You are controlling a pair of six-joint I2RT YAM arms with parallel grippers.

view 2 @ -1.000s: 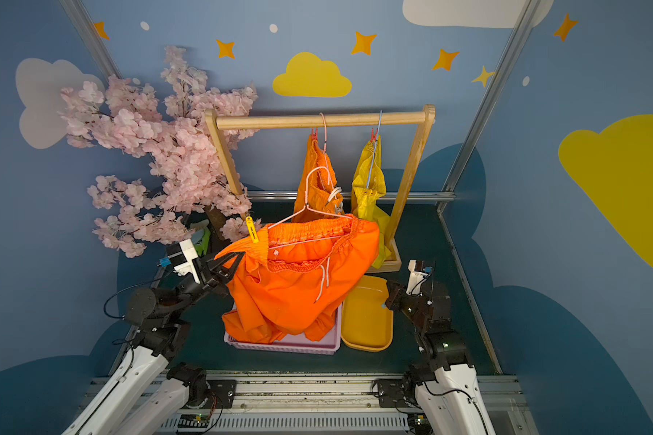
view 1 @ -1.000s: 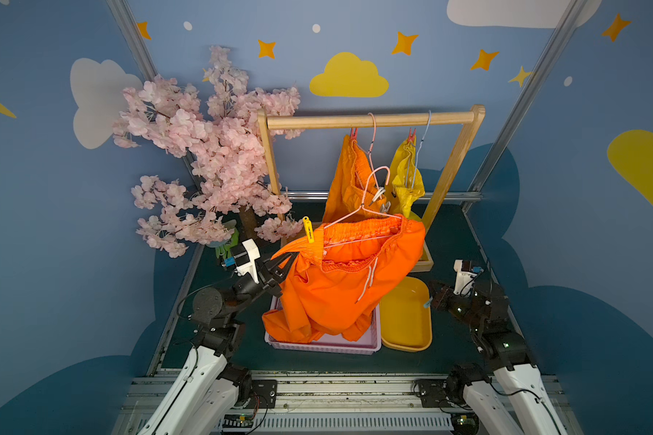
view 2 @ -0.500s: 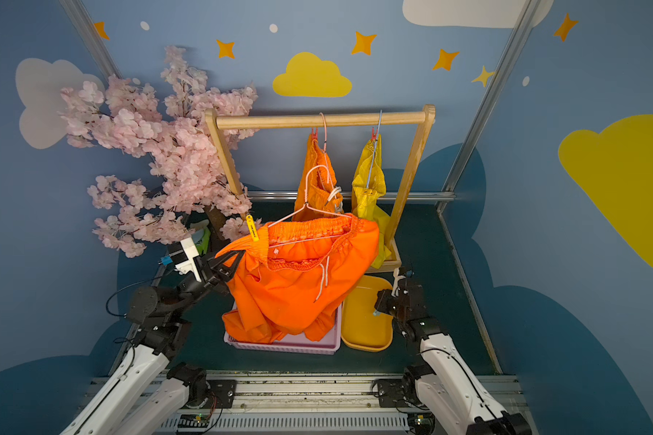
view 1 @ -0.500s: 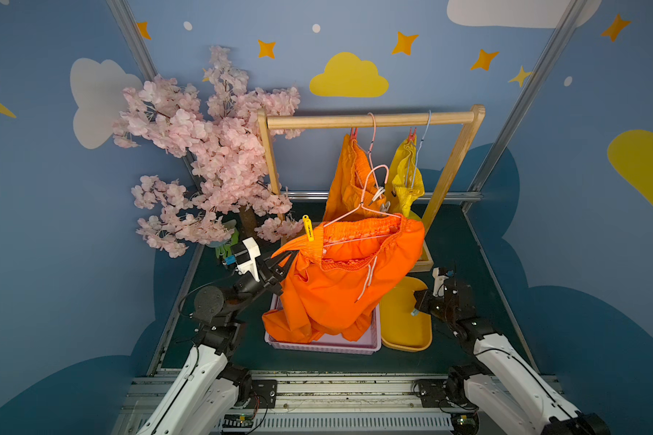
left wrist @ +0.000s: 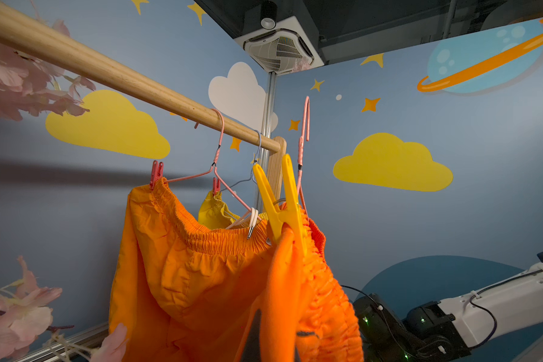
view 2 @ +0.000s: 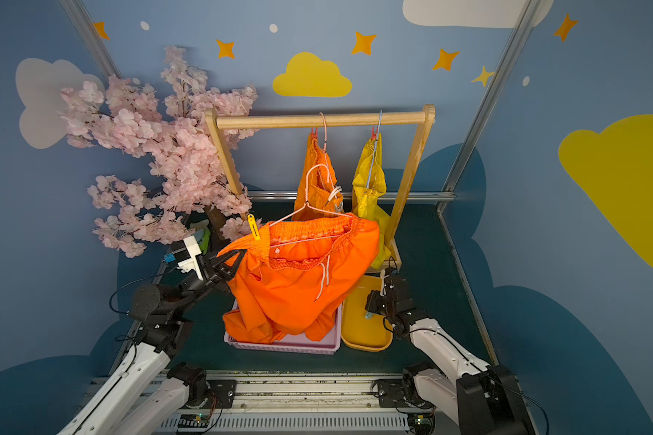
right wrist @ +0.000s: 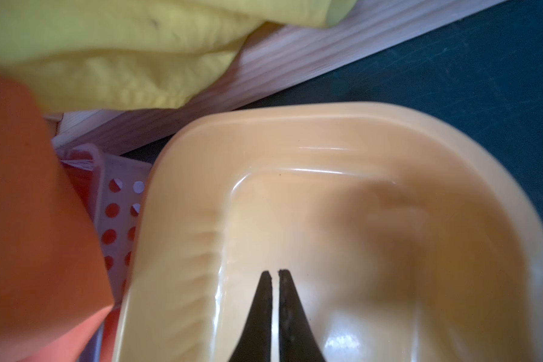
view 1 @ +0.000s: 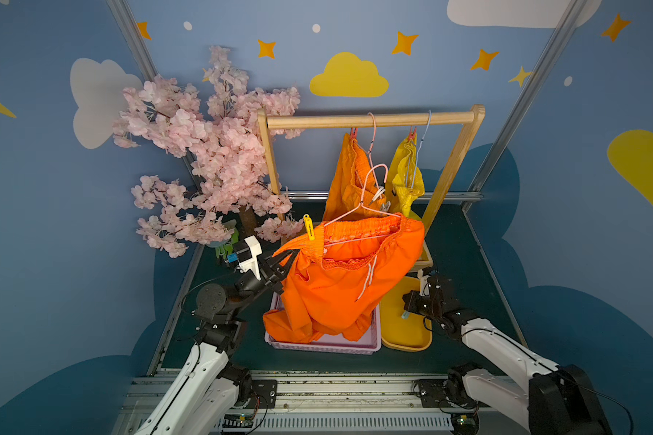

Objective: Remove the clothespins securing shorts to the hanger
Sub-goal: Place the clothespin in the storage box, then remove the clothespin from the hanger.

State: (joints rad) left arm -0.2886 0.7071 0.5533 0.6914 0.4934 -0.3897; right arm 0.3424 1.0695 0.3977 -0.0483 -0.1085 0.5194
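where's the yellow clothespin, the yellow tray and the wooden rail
yellow clothespin (view 1: 308,227), in a top view, middle of its body
yellow tray (view 1: 405,334), in a top view, bare floor near the front rim
wooden rail (view 1: 374,119), in a top view, middle of the bar

Orange shorts (view 1: 336,286) (view 1: 345,177): two pairs. Yellow shorts (view 1: 402,180): one pair. Totals three pairs.
Red clothespins (left wrist: 156,174) (left wrist: 216,186): two in sight. Yellow clothespin (left wrist: 282,200): one. Pale teal clothespin: one. Totals four pegs in sight.
Pink wire hangers (left wrist: 222,127) (left wrist: 308,119): two. Pale blue wire hanger (left wrist: 259,141): one. Totals three hangers.
Wooden clothes rack (view 1: 370,120): one.
Pink blossom tree (view 1: 212,150): one.
Lilac basket (view 1: 325,348): one.
Yellow tray (view 1: 408,339): one.
Robot arms (view 1: 204,361) (view 1: 506,346): two.
Yellow wall clouds (view 1: 347,77) (view 1: 645,165): two in both top views.
White wall clouds (view 1: 99,98) (view 1: 513,13): two in both top views.
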